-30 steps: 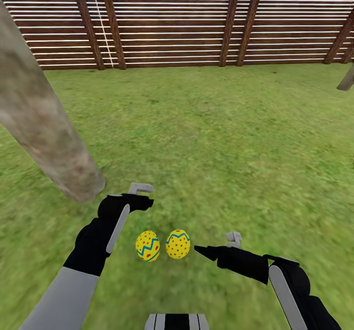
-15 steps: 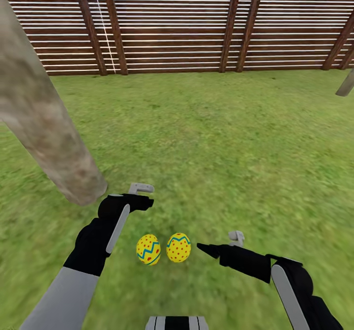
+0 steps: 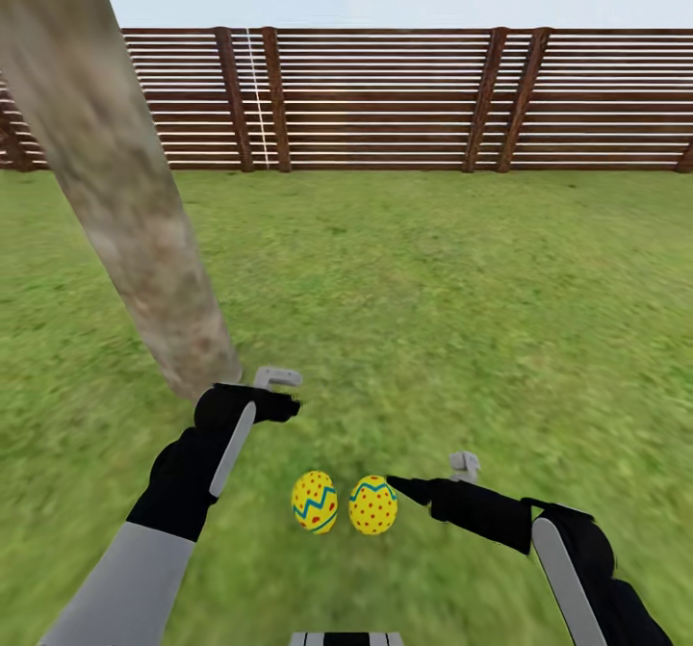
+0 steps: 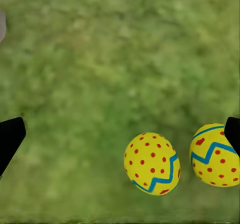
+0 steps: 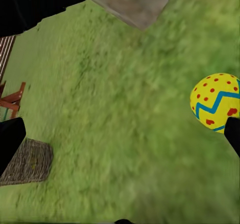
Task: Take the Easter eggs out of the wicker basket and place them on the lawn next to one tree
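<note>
Two yellow Easter eggs (image 3: 315, 502) (image 3: 372, 504) with red dots and blue zigzags lie side by side on the lawn (image 3: 433, 280), a short way from the foot of the tree (image 3: 144, 232) with its pale mottled trunk. My left gripper (image 3: 284, 389) hovers open between the trunk's base and the eggs, holding nothing. From the right, my open, empty right gripper (image 3: 428, 473) has its black fingertip close to the right egg. The left wrist view looks down on both eggs (image 4: 151, 163) (image 4: 216, 155). In the right wrist view are one egg (image 5: 217, 101) and the wicker basket (image 5: 27, 161), standing apart on the grass.
A brown slat fence (image 3: 385, 97) closes the far side of the garden. A red-brown wooden frame (image 5: 11, 101) stands beyond the basket. Open grass stretches ahead and to the right of the trunk.
The whole picture has shifted down and to the right, so the camera has moved; sky now shows above the fence. Both arms keep their pose, and the eggs lie closer to my right fingertip.
</note>
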Available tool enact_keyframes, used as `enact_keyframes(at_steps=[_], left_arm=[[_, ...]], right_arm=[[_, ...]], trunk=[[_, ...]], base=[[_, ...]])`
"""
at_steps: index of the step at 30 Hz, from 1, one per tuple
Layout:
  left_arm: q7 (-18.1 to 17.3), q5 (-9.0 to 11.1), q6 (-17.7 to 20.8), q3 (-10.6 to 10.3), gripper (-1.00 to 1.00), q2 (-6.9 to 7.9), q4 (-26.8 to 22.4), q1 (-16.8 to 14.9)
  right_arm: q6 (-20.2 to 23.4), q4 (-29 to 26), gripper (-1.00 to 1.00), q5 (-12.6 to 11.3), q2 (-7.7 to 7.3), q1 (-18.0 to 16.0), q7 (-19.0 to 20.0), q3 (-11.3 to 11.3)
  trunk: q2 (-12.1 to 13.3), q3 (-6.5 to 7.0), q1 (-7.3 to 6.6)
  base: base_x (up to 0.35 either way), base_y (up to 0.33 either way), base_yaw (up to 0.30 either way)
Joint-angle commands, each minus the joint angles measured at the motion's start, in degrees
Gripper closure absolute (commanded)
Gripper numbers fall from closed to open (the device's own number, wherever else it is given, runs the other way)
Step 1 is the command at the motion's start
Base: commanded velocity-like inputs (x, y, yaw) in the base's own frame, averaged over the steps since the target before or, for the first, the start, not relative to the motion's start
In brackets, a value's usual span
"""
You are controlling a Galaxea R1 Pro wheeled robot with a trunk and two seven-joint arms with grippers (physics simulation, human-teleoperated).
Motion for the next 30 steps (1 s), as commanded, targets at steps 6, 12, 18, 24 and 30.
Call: enact_keyframes(at_steps=[6, 12, 18, 24, 30], left_arm=[[0.45, 0.35, 0.58, 0.13, -1.00, -0.01, 4.77, -0.14], [0.45, 0.39, 0.58, 0.29, -1.00, -0.01, 13.57, -0.79], [0.44, 0.45, 0.58, 0.52, -1.00, -0.01, 21.68, -1.95], [0.44, 0.46, 0.58, 2.56, -1.00, -0.01, 27.00, -3.44], [0.50, 0.45, 0.58, 3.22, -1.00, -0.01, 28.55, -3.72]], right_arm=[[0.48, -0.04, -1.00, 0.21, 0.01, -0.02, 0.19, -0.08], [0.61, 0.03, -1.00, 0.32, 0.01, -0.02, 0.11, 0.18], [0.64, 0.05, -1.00, 0.35, 0.01, -0.08, 0.06, 0.28], [0.65, 0.12, -1.00, 0.33, 0.01, -0.10, -0.09, 0.32], [0.66, 0.20, -1.00, 0.26, -0.03, -0.10, -0.23, 0.28]], trunk=[[0.06, 1.31, -0.16], [0.14, 2.65, -0.32], [0.22, 3.98, -0.47], [0.30, 5.31, -0.63], [0.38, 6.64, -0.78]], base=[[0.000, 0.000, 0.289], [0.000, 0.000, 0.292], [0.000, 0.000, 0.293], [0.000, 0.000, 0.293], [0.000, 0.000, 0.292]])
